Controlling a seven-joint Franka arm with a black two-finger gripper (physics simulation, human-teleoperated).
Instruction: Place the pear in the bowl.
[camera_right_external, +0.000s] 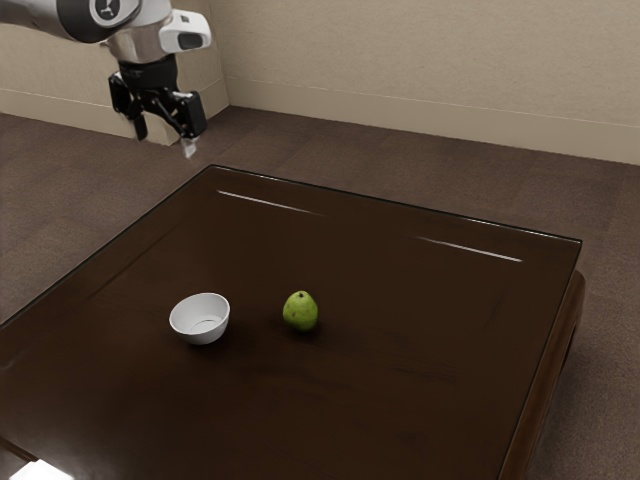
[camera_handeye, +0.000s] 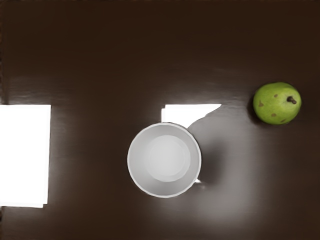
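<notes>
High above the table, at the exterior view's upper left, my gripper (camera_right_external: 164, 142) is open, its two fingers apart with nothing between them. The green pear (camera_right_external: 300, 312) stands upright on the tabletop, stem up, on the exterior view's right of the white bowl (camera_right_external: 200, 319). A space of bare table separates the two. In the wrist view the bowl (camera_handeye: 164, 160) shows its inside with nothing in it, and the pear (camera_handeye: 277, 103) lies apart from it, stem visible.
The dark, glossy table (camera_right_external: 400, 400) has a raised edge and a far corner below my hand. Bright white reflections (camera_handeye: 24, 155) lie on its surface. Beyond it are carpeted floor (camera_right_external: 480, 190) and a beige wall (camera_right_external: 430, 60).
</notes>
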